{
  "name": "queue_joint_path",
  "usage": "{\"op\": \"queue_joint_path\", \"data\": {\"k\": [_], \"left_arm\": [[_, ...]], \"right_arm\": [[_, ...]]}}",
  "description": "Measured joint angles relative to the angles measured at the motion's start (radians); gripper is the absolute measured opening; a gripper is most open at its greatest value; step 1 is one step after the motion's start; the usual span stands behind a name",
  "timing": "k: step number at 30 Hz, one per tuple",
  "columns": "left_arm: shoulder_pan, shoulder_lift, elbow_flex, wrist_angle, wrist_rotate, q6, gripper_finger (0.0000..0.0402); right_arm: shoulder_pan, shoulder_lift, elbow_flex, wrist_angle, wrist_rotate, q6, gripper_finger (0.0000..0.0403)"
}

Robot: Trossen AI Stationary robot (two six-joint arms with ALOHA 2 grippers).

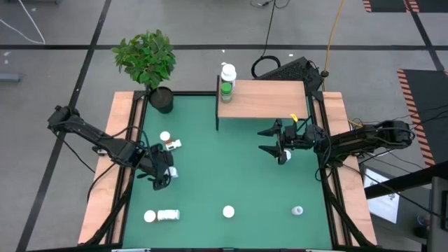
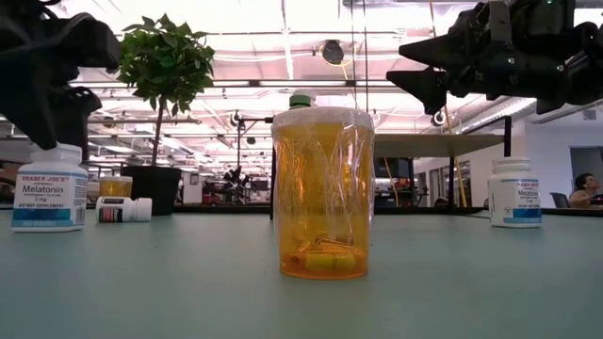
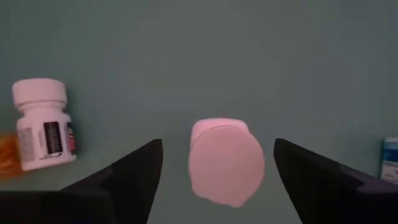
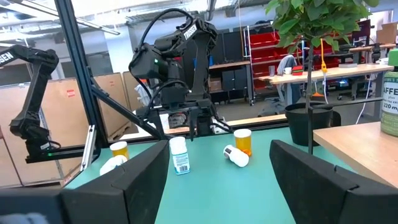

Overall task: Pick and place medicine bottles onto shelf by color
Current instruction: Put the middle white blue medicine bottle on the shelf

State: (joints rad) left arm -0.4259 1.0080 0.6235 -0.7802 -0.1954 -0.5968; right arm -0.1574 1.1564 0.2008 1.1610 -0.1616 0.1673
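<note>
Above the green mat [image 1: 224,175], both end effectors, left [image 1: 162,176] and right [image 1: 273,141], gape open, empty.

My two arms are dark, jointed links with black cables along them. My left gripper [image 1: 162,179] and right gripper [image 1: 274,140] carry tapered, matte black fingers [image 3: 134,174].

Overhead, table-level and two wrist cameras share the green mat [image 1: 224,175].
</note>
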Motion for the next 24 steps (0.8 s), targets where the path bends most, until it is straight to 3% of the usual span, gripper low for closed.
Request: {"op": "queue_joint_path", "data": {"k": [13, 18, 24], "left_arm": [[0.003, 0.000, 0.000, -0.013, 0.004, -0.040, 0.0170], [0.054, 0.000, 0.015, 0.025, 0.007, -0.013, 0.0166], [0.187, 0.039, 0.152, 0.015, -0.012, 0.080, 0.0177]], "right_arm": [[0.000, 0.000, 0.000, 0.001, 0.000, -0.001, 0.0274], [0.000, 0.000, 0.000, 0.002, 0.000, -0.029, 0.0274], [0.000, 0.000, 0.000, 0.001, 0.000, -0.049, 0.0274]]}}
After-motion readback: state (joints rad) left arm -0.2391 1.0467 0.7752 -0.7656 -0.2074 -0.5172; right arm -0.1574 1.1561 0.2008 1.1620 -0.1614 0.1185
